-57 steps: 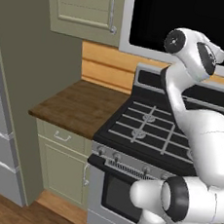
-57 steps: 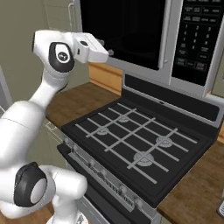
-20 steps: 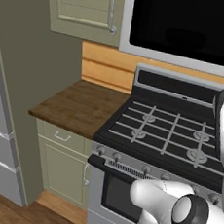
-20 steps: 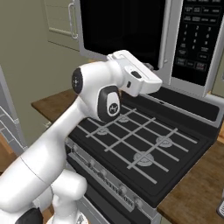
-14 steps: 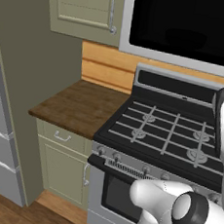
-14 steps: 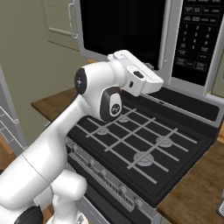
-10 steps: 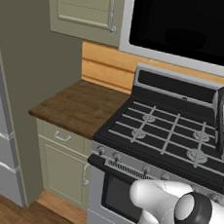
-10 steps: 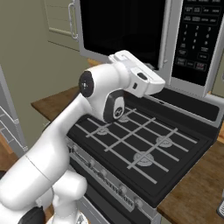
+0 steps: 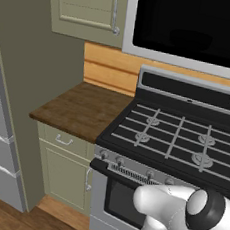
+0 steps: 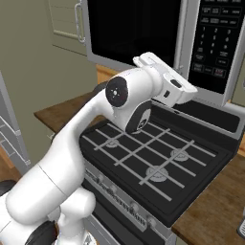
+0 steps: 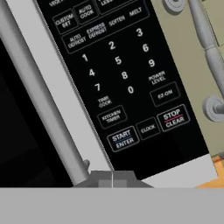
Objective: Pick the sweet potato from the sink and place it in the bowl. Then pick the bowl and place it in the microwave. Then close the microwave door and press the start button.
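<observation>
Claw shut before microwave keypad

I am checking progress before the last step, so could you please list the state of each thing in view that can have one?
microwave door: closed, flush with the frame.
START/ENTER button: not touched yet, just ahead of the fingertips.
gripper: shut, holding nothing, pointed at the keypad.
stove: burners bare, oven door shut.
upper cabinet: door closed.
lower cabinet: drawer and door closed.
</observation>
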### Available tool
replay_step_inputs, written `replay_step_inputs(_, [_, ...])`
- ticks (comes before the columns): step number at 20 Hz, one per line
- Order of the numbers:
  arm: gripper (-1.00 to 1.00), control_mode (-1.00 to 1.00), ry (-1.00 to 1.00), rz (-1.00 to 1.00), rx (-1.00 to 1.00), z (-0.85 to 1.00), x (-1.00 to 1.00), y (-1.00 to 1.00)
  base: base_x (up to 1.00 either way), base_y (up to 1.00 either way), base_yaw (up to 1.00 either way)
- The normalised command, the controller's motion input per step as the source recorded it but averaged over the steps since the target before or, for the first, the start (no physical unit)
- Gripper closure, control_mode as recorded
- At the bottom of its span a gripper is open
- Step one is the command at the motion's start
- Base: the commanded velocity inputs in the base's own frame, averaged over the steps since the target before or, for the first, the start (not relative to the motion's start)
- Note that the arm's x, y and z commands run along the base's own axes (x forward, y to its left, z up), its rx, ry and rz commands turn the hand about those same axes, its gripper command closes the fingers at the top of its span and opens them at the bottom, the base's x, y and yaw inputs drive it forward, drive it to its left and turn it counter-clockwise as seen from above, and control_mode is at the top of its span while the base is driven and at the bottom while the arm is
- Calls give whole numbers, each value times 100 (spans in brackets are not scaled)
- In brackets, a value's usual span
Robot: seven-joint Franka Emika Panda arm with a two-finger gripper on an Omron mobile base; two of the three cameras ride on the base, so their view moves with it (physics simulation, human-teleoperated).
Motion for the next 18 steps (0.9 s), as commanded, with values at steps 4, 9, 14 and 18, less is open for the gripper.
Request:
replay_step_inputs(4, [100,-100,0,0,0,8,2,-1,0,0,0])
replay_step_inputs(9, [100,-100,0,0,1,0,13,-10,0,0,0])
replay_step_inputs(14, [100,-100,0,0,3,0,4,-23,0,0,0])
replay_step_inputs(18, [100,-100,0,0,0,0,15,0,0,0,0])
